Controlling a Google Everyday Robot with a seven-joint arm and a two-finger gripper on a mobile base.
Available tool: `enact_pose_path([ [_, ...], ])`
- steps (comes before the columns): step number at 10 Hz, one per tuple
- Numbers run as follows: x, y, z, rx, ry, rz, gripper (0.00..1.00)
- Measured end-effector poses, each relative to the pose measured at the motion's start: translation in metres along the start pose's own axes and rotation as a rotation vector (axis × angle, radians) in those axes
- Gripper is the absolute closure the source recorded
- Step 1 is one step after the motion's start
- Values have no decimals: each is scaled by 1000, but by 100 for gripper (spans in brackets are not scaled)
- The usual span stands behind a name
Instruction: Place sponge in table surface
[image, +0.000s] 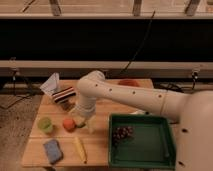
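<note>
Jaws gape wide and empty over the table surface (98, 142), apart from the flat, blue-grey rectangular sponge (52, 150)

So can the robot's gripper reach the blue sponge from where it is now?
Probably yes. The gripper, fingers open, hangs above the table surface near the orange item. The sponge lies uncovered toward the front left; the banana sits beside it, not on it.
</note>
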Motion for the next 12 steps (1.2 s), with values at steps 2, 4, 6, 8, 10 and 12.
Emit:
enact_pose_path([
  [2, -25, -33, 18, -29, -12, -102, 20],
  [4, -30, -37, 22, -45, -13, -124, 20],
  [6, -29, -37, 21, -42, -12, -120, 20],
  [8, -28, -35, 22, -49, -12, -134, 20],
  [10, -32, -34, 26, -64, -37, -248, 20],
  [12, -45, -49, 34, -66, -75, -363, 20],
])
